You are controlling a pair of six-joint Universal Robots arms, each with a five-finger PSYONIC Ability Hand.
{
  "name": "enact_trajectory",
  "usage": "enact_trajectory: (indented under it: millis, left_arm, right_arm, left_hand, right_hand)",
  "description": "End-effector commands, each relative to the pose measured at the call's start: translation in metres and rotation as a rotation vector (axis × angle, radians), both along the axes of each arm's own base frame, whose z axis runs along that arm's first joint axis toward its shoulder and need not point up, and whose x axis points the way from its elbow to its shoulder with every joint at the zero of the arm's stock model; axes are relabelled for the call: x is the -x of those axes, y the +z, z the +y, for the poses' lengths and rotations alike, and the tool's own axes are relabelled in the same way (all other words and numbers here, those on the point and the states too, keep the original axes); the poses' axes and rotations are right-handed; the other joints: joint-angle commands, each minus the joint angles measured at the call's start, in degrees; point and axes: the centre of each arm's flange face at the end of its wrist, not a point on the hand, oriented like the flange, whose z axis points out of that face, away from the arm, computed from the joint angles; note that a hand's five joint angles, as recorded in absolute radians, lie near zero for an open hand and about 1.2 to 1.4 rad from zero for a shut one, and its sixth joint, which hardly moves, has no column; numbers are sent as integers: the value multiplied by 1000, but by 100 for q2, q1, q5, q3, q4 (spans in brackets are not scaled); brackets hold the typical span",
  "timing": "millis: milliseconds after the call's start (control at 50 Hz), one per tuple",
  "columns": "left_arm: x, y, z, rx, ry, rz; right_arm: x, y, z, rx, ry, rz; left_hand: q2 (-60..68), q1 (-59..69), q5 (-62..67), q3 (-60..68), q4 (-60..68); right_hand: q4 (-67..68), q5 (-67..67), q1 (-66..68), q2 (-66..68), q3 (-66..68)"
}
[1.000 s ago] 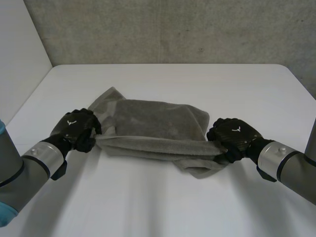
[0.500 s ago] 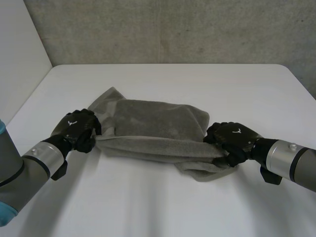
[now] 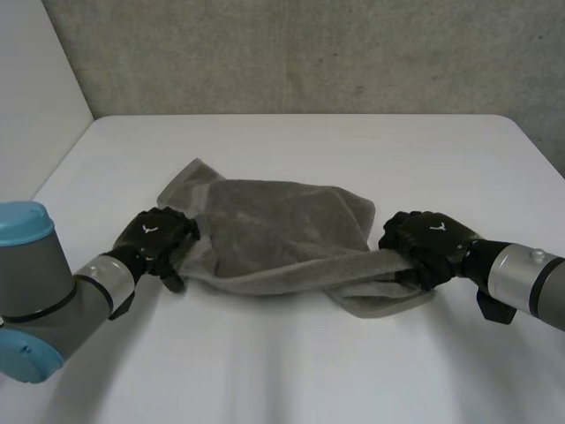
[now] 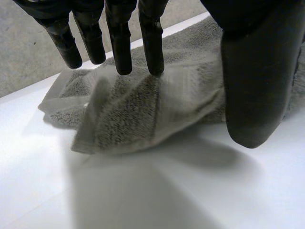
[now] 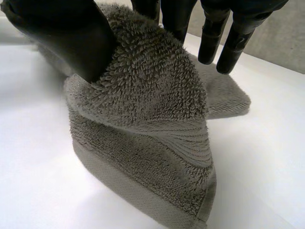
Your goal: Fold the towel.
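A grey towel (image 3: 282, 225) lies bunched and partly folded in the middle of the white table (image 3: 291, 362). My left hand (image 3: 159, 238) is at the towel's left end. In the left wrist view its fingers (image 4: 119, 38) are straight and its thumb (image 4: 257, 71) stands apart, with the towel's corner (image 4: 138, 114) lying loose under them. My right hand (image 3: 428, 243) is at the towel's right end and holds the near edge slightly off the table. In the right wrist view its thumb (image 5: 66, 33) presses a fold of the towel (image 5: 152, 109) against the fingers.
A grey concrete wall (image 3: 291, 53) rises behind the table's far edge. Bare table surface lies in front of and behind the towel.
My left hand has opened and let go of the towel's left end, which has dropped onto the table. My right hand has closed tighter on the right end.
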Motion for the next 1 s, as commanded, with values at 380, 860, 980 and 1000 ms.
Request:
enact_trajectory:
  millis: [380,860,980,1000]
  left_arm:
    - [20,-9,-5,10,-5,-11]
    - [42,-5,8,34,-75,2]
    - [47,-6,6,42,-85,7]
    - [48,-8,4,44,-85,5]
  right_arm:
    - [11,0,-15,-22,-89,-36]
    - [12,-1,-18,-12,-102,-38]
    - [12,-2,-18,-17,-103,-37]
    - [12,-2,-18,-17,-103,-37]
  left_hand:
    - [974,869,1230,-293,-336]
    - [1111,1007,1368,-293,-336]
    - [1095,990,1351,-293,-336]
    - [1111,1007,1368,-293,-336]
  right_hand:
    - [-437,423,536,502,-245]
    - [-437,423,536,502,-245]
    - [-437,423,536,502,-245]
    - [-437,423,536,502,-245]
